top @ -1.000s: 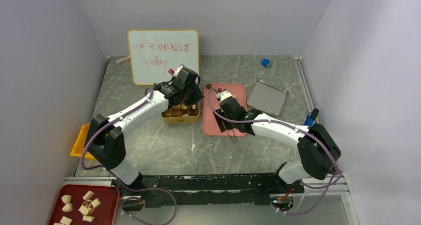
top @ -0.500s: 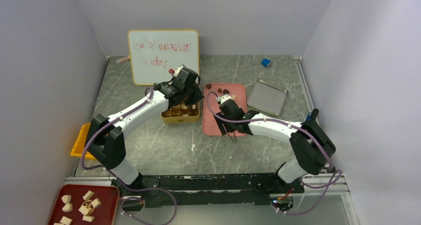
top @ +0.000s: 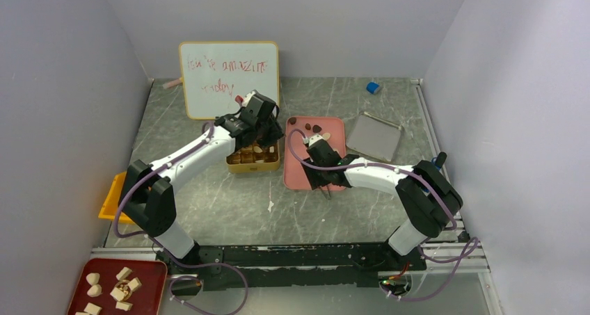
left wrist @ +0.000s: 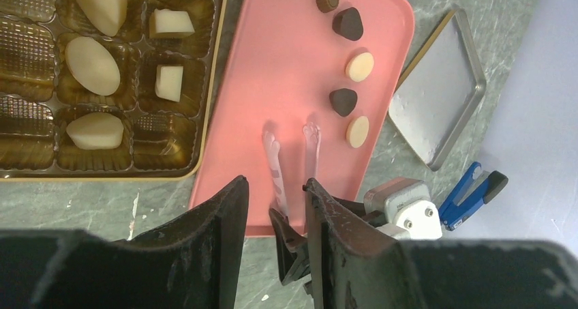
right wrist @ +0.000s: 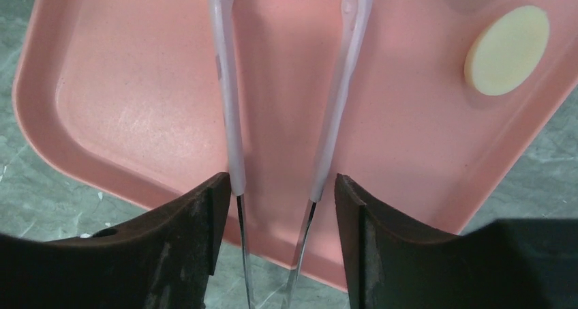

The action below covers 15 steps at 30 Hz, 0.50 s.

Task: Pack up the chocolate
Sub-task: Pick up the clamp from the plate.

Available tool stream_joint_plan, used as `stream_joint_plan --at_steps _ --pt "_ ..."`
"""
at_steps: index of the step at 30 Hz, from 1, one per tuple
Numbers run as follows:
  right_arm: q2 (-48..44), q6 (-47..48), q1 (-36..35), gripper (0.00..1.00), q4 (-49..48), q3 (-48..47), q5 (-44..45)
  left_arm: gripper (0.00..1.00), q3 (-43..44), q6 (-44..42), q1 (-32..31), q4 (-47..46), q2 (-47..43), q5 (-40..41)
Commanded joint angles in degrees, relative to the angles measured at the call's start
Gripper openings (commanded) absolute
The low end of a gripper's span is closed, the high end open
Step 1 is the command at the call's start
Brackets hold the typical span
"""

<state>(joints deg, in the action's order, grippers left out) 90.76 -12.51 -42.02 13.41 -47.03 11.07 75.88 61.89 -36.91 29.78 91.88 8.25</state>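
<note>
Up at the 12 o'clock end of the pink tray, five chocolate pieces lie unpacked. Jaws of the right gripper pinch the tongs, tips spread, short of them. Jaws of the left gripper stand apart, empty, above the gold box, several cells unfilled.

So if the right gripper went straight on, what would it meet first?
Probably bare pink tray, reached by the tongs the right gripper holds; the pale chocolate sits off that line.

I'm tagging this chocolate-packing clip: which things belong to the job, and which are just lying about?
Job: chocolates, pink tray, gold box, tongs in the right gripper.
Lying about: whiteboard, small blue thing, red tray of beige chunks, orange container.
</note>
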Motion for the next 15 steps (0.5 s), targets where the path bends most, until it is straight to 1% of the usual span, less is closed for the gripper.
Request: stream_joint_plan --at_steps 1,4,5,6,8,9,15 --pt "-0.3 -1.0 0.4 0.53 -1.5 -0.7 -0.8 0.41 0.7 -0.9 0.6 -0.8 -0.8 -0.6" --pt "-2.0 -1.8 0.4 0.27 -0.3 -1.1 -0.2 0.41 0.4 -1.0 1.0 -0.8 -1.2 -0.6" --pt "-2.7 -2.1 0.4 0.24 0.3 -1.3 0.2 0.41 0.1 -1.0 1.1 -1.0 -1.4 -0.7" --pt "-3.3 -2.3 0.4 0.23 1.1 -1.7 0.6 0.41 0.0 -1.0 1.3 -1.1 -1.6 -0.8" --pt "-4.5 -2.6 0.4 0.17 3.0 -2.7 1.4 0.41 -0.3 -1.1 1.5 -1.2 -1.9 -1.0" --pt "-5.1 -2.7 0.3 0.16 4.1 -3.2 1.7 0.41 -0.3 -1.2 1.5 -1.2 -2.1 -1.0" --pt "-8.3 -4.6 0.3 0.19 11.7 -6.7 3.7 0.42 -0.4 -1.4 1.9 -1.8 -3.2 -1.0"
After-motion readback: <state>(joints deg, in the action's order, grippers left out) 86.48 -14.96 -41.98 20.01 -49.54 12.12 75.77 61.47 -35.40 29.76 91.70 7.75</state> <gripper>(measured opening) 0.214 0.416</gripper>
